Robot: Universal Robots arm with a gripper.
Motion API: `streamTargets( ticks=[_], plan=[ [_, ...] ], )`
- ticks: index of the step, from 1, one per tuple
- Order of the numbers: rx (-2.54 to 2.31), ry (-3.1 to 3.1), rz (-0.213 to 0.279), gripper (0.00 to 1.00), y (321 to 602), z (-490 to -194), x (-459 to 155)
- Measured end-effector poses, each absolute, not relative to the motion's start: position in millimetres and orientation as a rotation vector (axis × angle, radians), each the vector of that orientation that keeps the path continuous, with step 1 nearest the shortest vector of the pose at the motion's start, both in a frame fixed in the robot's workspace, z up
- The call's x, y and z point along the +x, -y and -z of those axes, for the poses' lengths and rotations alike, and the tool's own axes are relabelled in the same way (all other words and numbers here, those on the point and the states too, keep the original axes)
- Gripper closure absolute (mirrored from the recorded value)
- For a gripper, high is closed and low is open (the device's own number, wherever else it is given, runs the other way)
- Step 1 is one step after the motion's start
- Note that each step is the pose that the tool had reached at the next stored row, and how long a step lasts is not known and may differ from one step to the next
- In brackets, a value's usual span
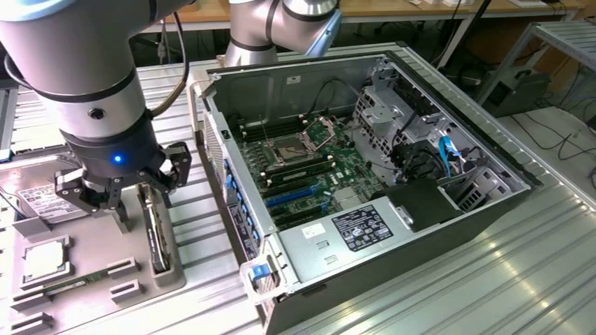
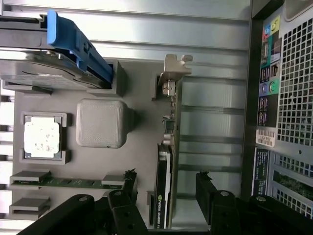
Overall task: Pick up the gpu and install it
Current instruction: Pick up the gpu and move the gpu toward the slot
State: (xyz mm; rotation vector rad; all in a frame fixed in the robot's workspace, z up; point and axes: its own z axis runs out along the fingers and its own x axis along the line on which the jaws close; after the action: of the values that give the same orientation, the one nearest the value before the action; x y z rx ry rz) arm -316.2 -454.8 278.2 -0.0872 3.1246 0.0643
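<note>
We see the black two-fingered gripper [image 2: 166, 188] spread wide, one finger on either side of the gpu [image 2: 166, 161]. The gpu is a flat card with a black shroud and a silver end bracket. It stands on edge in the grey moulded tray [image 2: 142, 147], on the tray's side nearest the open black computer case [image 1: 279, 91]. The card's fan face is turned away from us, and the picture edge cuts off its far end.

Arm [image 1: 79, 77]: grey and silver, last link pointing straight down above the gpu [image 1: 158, 237].
Wrist [image 1: 116, 150]: black collar, blue light lit, directly over the gpu.
Pincer [image 1: 128, 209]: low over the gpu's far end from its bracket.
Jaws: spread wide, one finger [image 2: 128, 185] either side of the gpu, neither touching it.
</note>
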Motion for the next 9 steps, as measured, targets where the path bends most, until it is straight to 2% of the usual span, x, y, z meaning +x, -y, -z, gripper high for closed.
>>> streamTargets(
  ticks=[9],
  plan=[
    [-0.087,-3.126,-0.065,0.4,454.8,-264.1,-316.2]
  ],
)
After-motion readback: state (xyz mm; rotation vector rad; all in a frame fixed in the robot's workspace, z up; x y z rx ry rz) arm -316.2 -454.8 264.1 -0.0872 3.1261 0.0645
